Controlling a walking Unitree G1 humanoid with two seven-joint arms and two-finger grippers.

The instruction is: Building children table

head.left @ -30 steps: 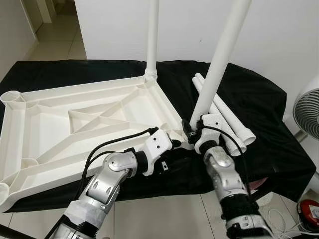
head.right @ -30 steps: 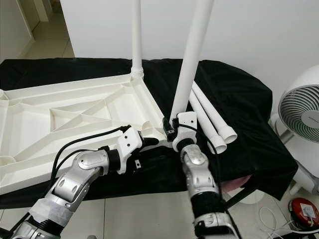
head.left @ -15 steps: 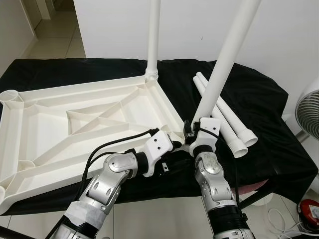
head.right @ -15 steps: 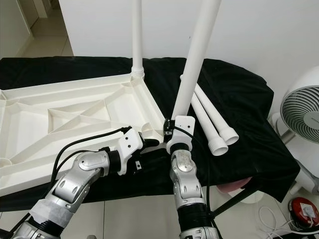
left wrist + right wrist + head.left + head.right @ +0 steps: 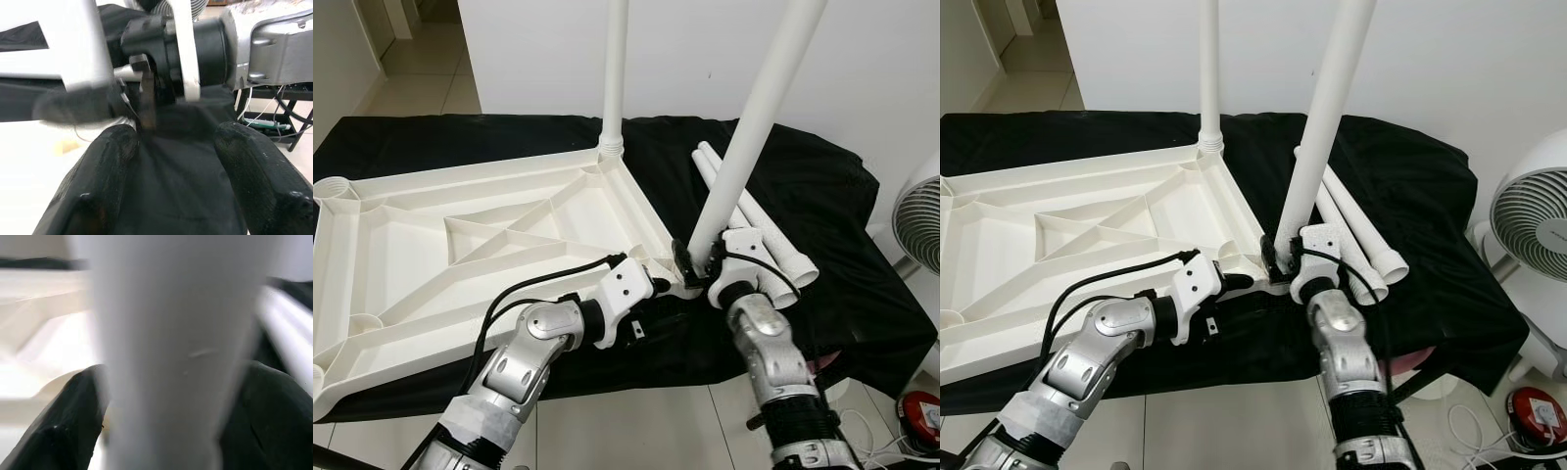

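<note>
Right pincer [image 5: 698, 260] gripping scuffed white leg [image 5: 749, 137], tabletop [image 5: 489, 245] corner

black-draped bench [image 5: 822, 196] bears upturned white tabletop [image 5: 480, 245], two loose legs [image 5: 769, 240].

One white tabletop [image 5: 489, 245], upside down on one black cloth [image 5: 822, 196]. Four white legs: one upright [image 5: 615, 69] at the tabletop's far corner, one tilted [image 5: 754, 117] at its near right corner, two loose [image 5: 773, 245] on the cloth just right of the tabletop. One fan [image 5: 918, 220] right of the cloth. Two grippers: left [image 5: 658, 286], right [image 5: 697, 262].
</note>
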